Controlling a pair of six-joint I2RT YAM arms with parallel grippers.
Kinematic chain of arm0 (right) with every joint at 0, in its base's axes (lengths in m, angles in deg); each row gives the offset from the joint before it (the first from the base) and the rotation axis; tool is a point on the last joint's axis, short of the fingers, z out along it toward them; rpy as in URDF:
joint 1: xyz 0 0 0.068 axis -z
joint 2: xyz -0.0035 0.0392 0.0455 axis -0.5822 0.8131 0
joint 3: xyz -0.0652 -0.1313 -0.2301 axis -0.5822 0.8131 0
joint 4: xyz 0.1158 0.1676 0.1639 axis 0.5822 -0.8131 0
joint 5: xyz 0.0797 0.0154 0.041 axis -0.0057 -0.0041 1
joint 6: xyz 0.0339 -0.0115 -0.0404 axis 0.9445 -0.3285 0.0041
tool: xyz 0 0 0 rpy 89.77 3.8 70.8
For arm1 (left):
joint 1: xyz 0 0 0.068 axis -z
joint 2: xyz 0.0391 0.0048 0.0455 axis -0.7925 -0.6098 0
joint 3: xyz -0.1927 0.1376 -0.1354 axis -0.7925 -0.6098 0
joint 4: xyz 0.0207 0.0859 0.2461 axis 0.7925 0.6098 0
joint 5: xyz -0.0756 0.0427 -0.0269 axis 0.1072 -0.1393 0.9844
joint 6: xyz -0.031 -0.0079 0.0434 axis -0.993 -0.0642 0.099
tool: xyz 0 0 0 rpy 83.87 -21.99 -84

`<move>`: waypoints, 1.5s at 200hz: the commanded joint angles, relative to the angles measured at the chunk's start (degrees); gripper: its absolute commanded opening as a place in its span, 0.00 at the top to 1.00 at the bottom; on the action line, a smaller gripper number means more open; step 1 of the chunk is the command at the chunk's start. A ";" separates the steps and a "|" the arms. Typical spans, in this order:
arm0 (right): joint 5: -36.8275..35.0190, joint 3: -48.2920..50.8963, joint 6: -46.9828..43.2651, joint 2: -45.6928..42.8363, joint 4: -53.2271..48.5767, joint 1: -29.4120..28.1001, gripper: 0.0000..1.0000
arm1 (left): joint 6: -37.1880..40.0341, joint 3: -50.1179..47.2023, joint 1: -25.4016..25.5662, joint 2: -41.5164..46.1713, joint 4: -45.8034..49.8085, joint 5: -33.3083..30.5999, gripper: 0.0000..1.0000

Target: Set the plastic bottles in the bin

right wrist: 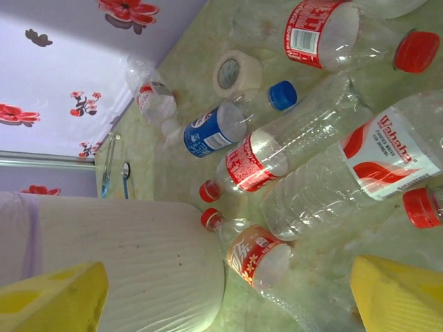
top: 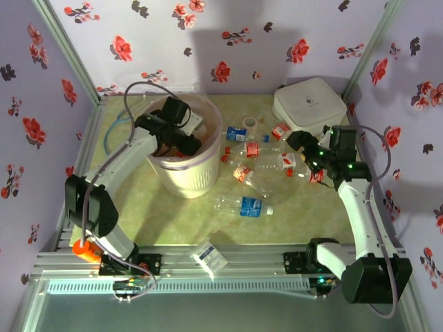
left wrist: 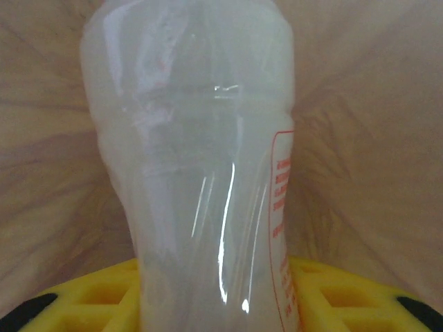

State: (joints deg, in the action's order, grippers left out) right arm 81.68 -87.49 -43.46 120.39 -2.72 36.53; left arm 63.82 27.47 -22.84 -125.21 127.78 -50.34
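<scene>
Inside the bin [top: 185, 181], left fingers [left wrist: 90, 299] pinch a clear bottle [left wrist: 201, 173]; the loose bag liner [left wrist: 367, 138] could snag them coming out. Right fingers [right wrist: 398, 294] spread above the desk [top: 291, 214].

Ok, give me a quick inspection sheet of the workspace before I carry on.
Surface: green mat, bare toward the front.
Job's things: bin at left; loose bottles lying right of it; clear bottle held at the bin's mouth.
Clutter: white box at back, tape roll, packet on the front rail.
Hands: left hand shut on the clear bottle; right hand open above the loose bottles.
Cables: grey cable off the left arm, another off the right.
Surroundings: floral walls, metal frame.
</scene>
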 commanded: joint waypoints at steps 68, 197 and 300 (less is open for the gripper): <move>-1.76 3.26 2.56 -2.89 -0.43 2.82 0.08 | 1.85 -8.78 -0.49 -4.13 -12.00 1.75 0.45; -18.08 4.14 2.03 -6.14 -11.36 9.78 0.01 | 1.50 5.90 -0.36 2.59 0.45 -1.47 0.09; -19.67 5.29 15.29 13.05 -5.12 23.11 0.01 | 1.75 13.03 2.31 11.03 8.98 -6.58 0.00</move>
State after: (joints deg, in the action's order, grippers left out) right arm 60.83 -82.72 -32.05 130.16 -10.96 58.15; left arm 65.09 38.16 -21.13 -117.21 133.52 -55.13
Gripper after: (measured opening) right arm 0.993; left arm 0.997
